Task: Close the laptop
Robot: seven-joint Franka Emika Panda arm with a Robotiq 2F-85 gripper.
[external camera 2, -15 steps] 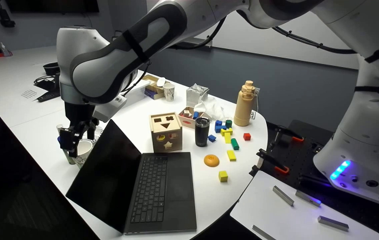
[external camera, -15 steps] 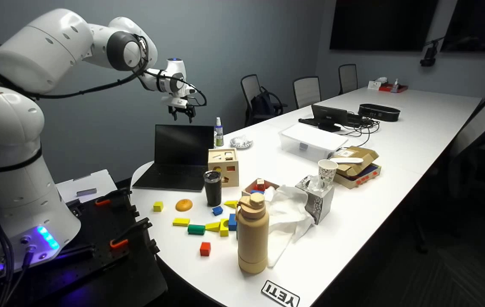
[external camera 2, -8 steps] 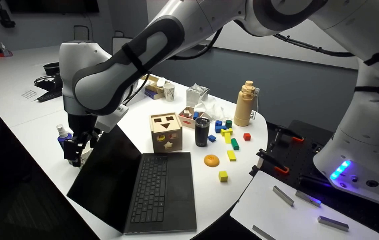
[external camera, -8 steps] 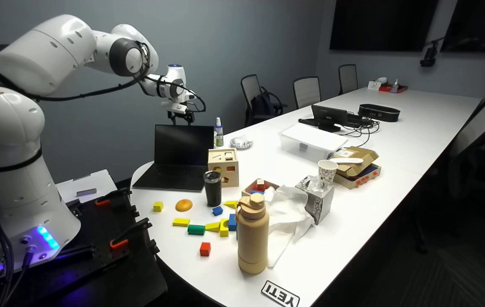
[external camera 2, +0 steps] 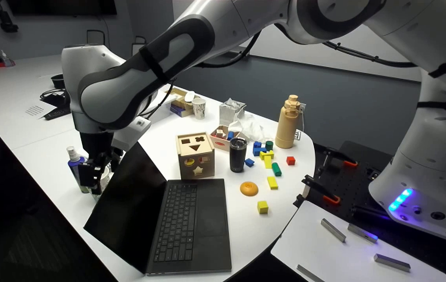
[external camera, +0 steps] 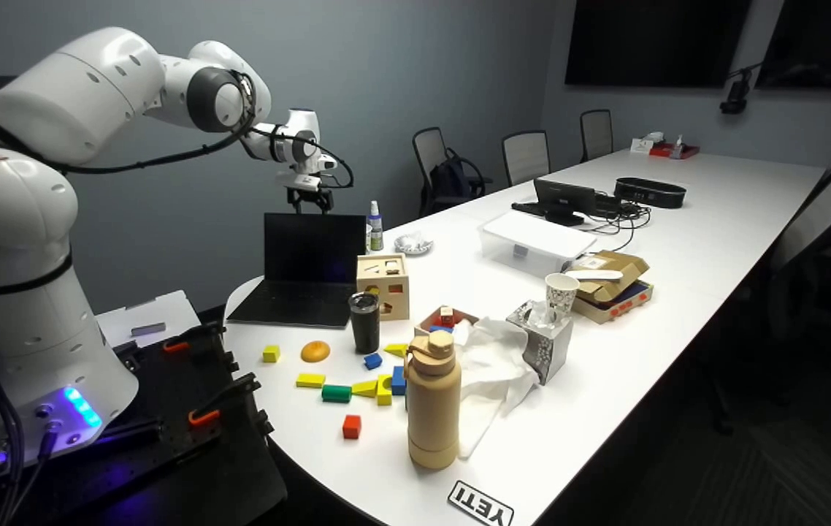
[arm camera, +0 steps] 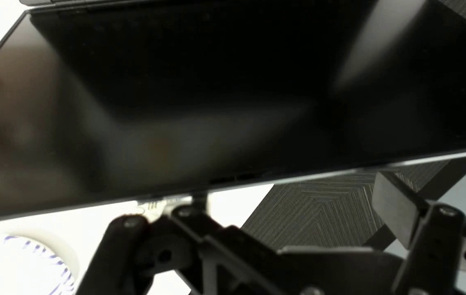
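Over the past second the big white-and-grey robot arm has been lowered, and its far end has since been tipped slightly. On the white round-ended table, the thin matte black laptop is placed near the edge, its base unshifted. Its dark reflective lid, however, has been moved a little toward the black keyboard within half a second, so the closing may be judged just begun, with most of the swing still to be made. Beside it, the wooden shape-sorter cube has not been disturbed. Behind the lid is held the black two-fingered gripper, close to which a white-topped purple spray bottle and a white patterned paper cup are set; either might be knocked if the arm were drawn back. The gripper's fingers are spread well apart and nothing is seen gripped; one tip appears to be pressed at the lid's top edge, while contact at the other cannot be told. A push forward and down is probably needed next
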